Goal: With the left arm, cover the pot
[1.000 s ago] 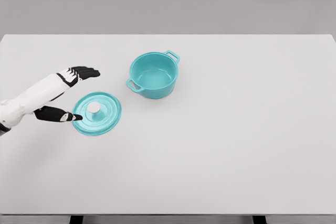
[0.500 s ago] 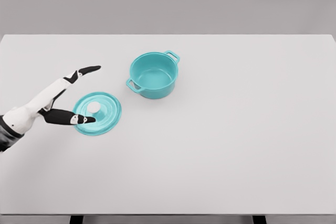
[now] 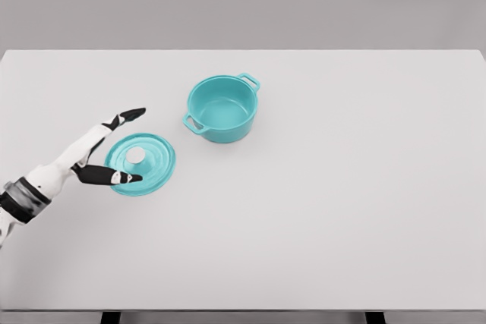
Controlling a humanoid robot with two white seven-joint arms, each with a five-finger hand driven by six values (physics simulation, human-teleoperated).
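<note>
A teal pot (image 3: 221, 108) with two side handles stands open and empty on the white table (image 3: 342, 187), a little left of the middle. Its teal lid (image 3: 141, 163) with a white knob (image 3: 136, 155) lies flat on the table to the pot's lower left. My left hand (image 3: 130, 146) comes in from the lower left and hovers at the lid's left edge. It is open: the fingers (image 3: 129, 114) stretch out behind the lid and the thumb (image 3: 114, 177) reaches over the lid's near rim. The knob sits between them, untouched.
The table's far edge (image 3: 243, 51) runs along the grey wall, and its near edge shows at the bottom of the picture.
My left hand has dropped lower and rotated, with its fingers drawn closer to the lid and the thumb slid further right over the lid's near rim. Pot and lid have not moved.
</note>
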